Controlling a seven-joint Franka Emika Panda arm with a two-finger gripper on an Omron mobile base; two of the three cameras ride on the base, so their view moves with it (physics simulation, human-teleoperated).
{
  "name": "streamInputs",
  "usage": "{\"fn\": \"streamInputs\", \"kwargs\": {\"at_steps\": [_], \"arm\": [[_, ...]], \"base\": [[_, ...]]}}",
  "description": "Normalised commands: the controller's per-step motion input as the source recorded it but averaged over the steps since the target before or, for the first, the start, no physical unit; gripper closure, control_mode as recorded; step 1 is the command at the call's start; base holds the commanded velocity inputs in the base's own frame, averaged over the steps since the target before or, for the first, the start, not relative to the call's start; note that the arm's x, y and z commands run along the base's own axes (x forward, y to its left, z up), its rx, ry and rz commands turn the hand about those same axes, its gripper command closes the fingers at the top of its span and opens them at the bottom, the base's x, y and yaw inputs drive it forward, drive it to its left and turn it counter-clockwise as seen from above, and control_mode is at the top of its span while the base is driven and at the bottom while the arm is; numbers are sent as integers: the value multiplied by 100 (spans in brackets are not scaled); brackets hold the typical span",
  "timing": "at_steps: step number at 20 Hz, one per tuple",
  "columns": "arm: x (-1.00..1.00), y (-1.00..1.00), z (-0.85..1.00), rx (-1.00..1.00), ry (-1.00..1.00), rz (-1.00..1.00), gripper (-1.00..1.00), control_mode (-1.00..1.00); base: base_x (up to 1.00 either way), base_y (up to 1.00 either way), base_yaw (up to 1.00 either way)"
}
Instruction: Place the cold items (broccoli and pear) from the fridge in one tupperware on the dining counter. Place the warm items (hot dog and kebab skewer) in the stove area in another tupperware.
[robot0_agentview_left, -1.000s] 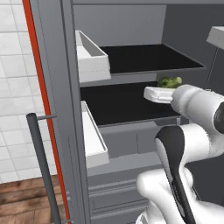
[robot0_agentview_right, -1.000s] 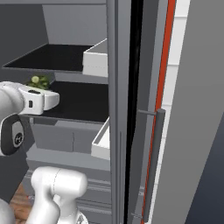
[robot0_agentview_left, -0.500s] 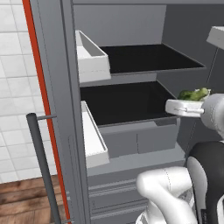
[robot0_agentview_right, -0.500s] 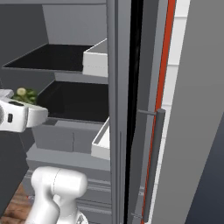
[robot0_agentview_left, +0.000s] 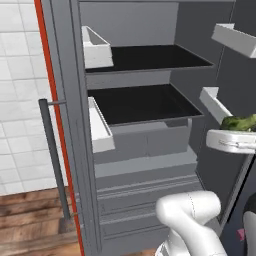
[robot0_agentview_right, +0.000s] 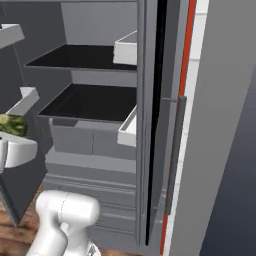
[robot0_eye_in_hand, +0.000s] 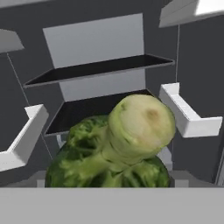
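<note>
Green broccoli (robot0_eye_in_hand: 113, 148) sits clamped between the jaws — stem end toward the camera.

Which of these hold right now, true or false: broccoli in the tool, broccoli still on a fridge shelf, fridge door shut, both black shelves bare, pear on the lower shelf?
1. The tool holds the broccoli. True.
2. The broccoli sits on a fridge shelf. False: it is out in front of the fridge, at the hand.
3. The fridge door is shut. False: it stands open.
4. Both black shelves, upper shelf and lower shelf, are bare. True.
5. A pear lies on the lower shelf. False: nothing lies there.
</note>
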Motion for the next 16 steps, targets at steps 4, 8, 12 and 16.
{"fn": "streamInputs", "kwargs": {"at_steps": [4, 8, 12, 16], "arm": [[0, 0, 0, 0, 0, 0, 100, 100], [0, 0, 0, 0, 0, 0, 100, 100], [0, 0, 0, 0, 0, 0, 100, 100], [0, 0, 0, 0, 0, 0, 100, 100]], "base": [[-100, 25, 5], [-94, 47, 41], [-82, 54, 65], [-66, 56, 75]]}}
